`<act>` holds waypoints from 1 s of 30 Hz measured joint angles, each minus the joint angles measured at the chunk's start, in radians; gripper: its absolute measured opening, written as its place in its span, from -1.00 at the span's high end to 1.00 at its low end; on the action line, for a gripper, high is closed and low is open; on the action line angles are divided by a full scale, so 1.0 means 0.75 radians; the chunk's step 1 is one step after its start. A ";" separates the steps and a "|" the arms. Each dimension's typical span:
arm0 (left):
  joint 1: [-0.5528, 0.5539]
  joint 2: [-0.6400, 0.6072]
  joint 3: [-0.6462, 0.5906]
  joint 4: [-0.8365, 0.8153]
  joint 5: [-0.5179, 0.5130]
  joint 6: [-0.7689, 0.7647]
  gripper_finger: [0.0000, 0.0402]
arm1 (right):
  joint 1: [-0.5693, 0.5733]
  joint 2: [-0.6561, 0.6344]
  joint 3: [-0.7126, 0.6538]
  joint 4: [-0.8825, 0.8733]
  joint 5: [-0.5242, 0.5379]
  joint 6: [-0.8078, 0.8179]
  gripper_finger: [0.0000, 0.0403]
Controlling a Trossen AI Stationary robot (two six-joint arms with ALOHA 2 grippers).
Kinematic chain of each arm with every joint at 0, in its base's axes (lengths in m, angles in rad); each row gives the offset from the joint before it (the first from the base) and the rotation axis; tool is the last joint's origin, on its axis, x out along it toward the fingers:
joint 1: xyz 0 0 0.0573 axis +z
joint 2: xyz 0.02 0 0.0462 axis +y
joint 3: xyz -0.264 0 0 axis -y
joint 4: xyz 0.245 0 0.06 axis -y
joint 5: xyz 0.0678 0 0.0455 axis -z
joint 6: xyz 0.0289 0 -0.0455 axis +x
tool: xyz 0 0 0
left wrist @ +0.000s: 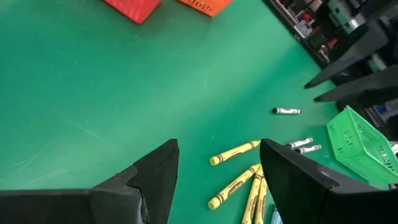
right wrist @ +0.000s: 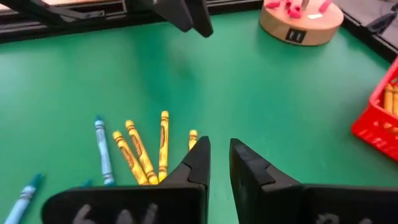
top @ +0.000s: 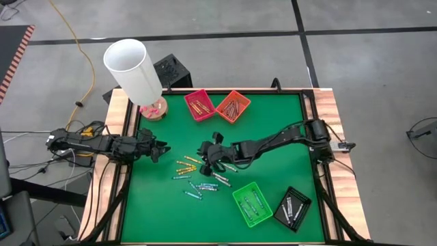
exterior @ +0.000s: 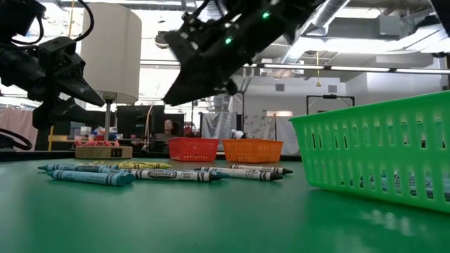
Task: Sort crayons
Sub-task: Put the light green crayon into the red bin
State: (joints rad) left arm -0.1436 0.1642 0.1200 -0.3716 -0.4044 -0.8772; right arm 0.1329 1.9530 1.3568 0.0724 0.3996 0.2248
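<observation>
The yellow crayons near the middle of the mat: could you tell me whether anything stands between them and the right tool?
Nothing visible does. The right tool hovers just beside the yellow crayons, its fingers slightly apart and empty, with only bare green mat between. The left tool waits off to their other side.

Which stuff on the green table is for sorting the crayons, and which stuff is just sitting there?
For the job:
- loose paper-wrapped crayons, yellow, blue and grey-white sticks
- red, orange, green and black plastic trays, already holding crayons

Just sitting there:
- white cylinder lamp
- round wooden base with pink bits
- yellow cable on the floor
</observation>
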 joint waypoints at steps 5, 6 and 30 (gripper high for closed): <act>0.000 0.001 0.000 0.000 0.000 -0.001 -0.07 | 0.000 0.155 0.134 -0.040 0.005 -0.093 0.72; 0.000 0.001 0.000 0.001 0.001 -0.001 -0.07 | 0.001 0.186 0.172 -0.044 0.005 -0.118 0.72; 0.000 -0.001 0.000 0.000 0.001 -0.003 -0.07 | 0.014 0.356 0.404 -0.285 0.063 -0.199 0.19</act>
State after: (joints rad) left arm -0.1436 0.1638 0.1200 -0.3717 -0.4036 -0.8795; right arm 0.1432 2.2197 1.6600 -0.1411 0.4467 0.0757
